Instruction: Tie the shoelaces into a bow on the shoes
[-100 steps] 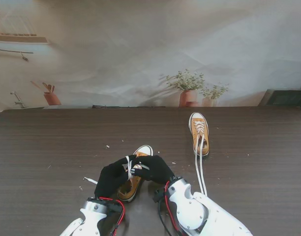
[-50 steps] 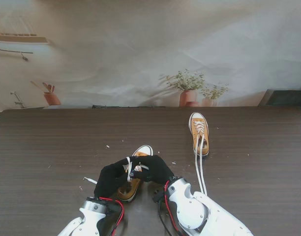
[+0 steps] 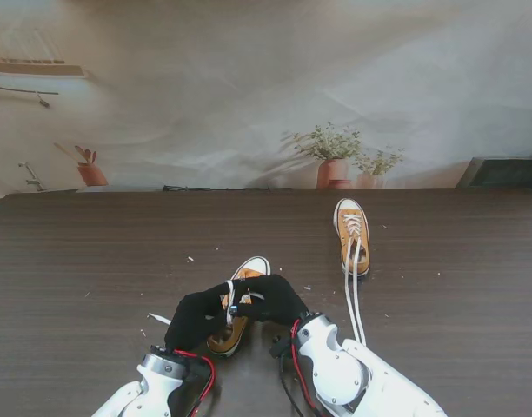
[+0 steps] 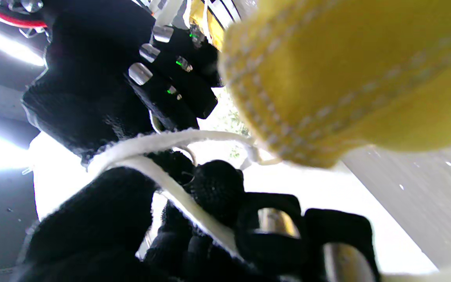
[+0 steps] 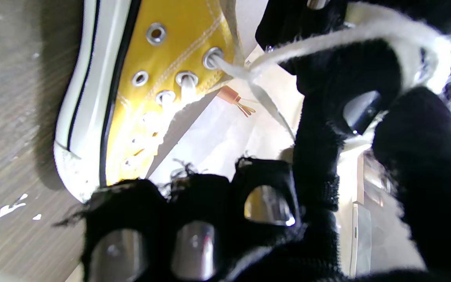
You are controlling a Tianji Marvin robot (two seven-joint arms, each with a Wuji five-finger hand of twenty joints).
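Observation:
A yellow sneaker point(image 3: 245, 274) with a white toe cap lies close to me, mostly covered by both black-gloved hands. My left hand point(image 3: 195, 316) and right hand point(image 3: 275, 298) meet over its middle, each closed on a strand of its white lace point(image 3: 229, 298). The left wrist view shows the lace point(image 4: 178, 137) running across my left fingers point(image 4: 213, 184) toward the yellow canvas point(image 4: 347, 78). Seen from the right wrist, the lace point(image 5: 350, 33) loops over a right finger point(image 5: 327, 78) beside the eyelets point(image 5: 186, 76). A second yellow sneaker point(image 3: 352, 233) lies farther right, laces point(image 3: 354, 300) trailing toward me.
Small white scraps point(image 3: 160, 319) dot the dark wood table point(image 3: 92, 252) left of the near shoe. Potted plants point(image 3: 334, 156) show on the backdrop behind the table's far edge. A dark box point(image 3: 506, 172) sits at the far right.
Both hands stay on the near shoe's lace. The left hand has drawn slightly nearer to me and the lace loop between the hands sits a little lower.

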